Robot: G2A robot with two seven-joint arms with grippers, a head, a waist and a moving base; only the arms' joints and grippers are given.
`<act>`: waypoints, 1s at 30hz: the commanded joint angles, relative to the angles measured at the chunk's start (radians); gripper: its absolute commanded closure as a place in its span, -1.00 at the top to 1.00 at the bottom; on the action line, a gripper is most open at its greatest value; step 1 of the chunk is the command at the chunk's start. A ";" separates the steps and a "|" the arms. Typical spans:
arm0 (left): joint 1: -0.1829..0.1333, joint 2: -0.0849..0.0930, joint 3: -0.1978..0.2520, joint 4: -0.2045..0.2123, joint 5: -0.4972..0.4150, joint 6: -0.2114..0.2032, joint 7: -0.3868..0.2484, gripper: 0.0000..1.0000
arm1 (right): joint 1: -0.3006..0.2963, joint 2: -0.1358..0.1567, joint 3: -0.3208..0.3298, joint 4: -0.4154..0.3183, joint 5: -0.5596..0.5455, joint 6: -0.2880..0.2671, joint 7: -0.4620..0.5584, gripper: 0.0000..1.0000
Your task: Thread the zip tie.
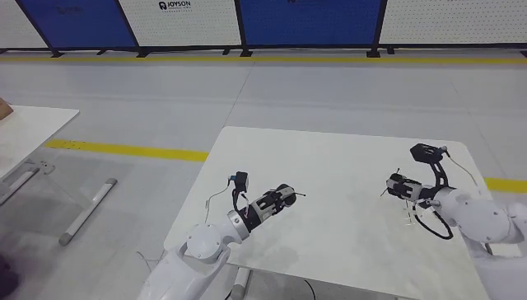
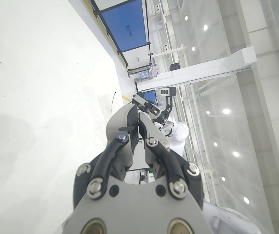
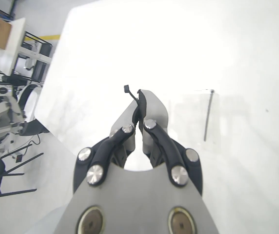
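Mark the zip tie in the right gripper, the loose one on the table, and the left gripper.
held zip tie (image 3: 126, 88), right wrist view, on its head.
loose zip tie (image 3: 208, 115), right wrist view, mid-strap.
left gripper (image 2: 137, 114), left wrist view, between its fingertips.

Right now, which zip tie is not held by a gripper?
The straight tie lying loose on the table; the right gripper and left gripper each pinch another.

The white table (image 1: 329, 168) bears one dark zip tie (image 3: 208, 115) lying flat.
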 commanded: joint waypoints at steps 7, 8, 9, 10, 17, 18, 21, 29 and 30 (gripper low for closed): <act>0.000 0.000 0.000 0.000 0.000 0.000 0.000 -1.00 | -0.096 -0.027 -0.092 -0.162 -0.087 0.154 -0.295 -1.00; 0.000 0.000 0.000 0.000 0.000 0.000 0.000 -1.00 | -0.090 -0.031 -0.108 -0.153 -0.087 0.172 -0.285 -1.00; 0.000 0.000 0.000 0.000 0.000 0.000 0.000 -1.00 | -0.090 -0.031 -0.108 -0.153 -0.087 0.172 -0.285 -1.00; 0.000 0.000 0.000 0.000 0.000 0.000 0.000 -1.00 | -0.090 -0.031 -0.108 -0.153 -0.087 0.172 -0.285 -1.00; 0.000 0.000 0.000 0.000 0.000 0.000 0.000 -1.00 | -0.090 -0.031 -0.108 -0.153 -0.087 0.172 -0.285 -1.00; 0.000 0.000 0.000 0.000 0.000 0.000 0.000 -1.00 | -0.090 -0.031 -0.108 -0.153 -0.087 0.172 -0.285 -1.00; 0.000 0.000 0.000 0.000 0.000 0.000 0.000 -1.00 | -0.090 -0.031 -0.108 -0.153 -0.087 0.172 -0.285 -1.00; 0.000 0.000 0.000 0.000 0.000 0.000 0.000 -1.00 | -0.090 -0.031 -0.108 -0.153 -0.087 0.172 -0.285 -1.00; 0.000 0.000 0.000 0.000 0.000 0.000 0.000 -1.00 | -0.090 -0.031 -0.108 -0.153 -0.087 0.172 -0.285 -1.00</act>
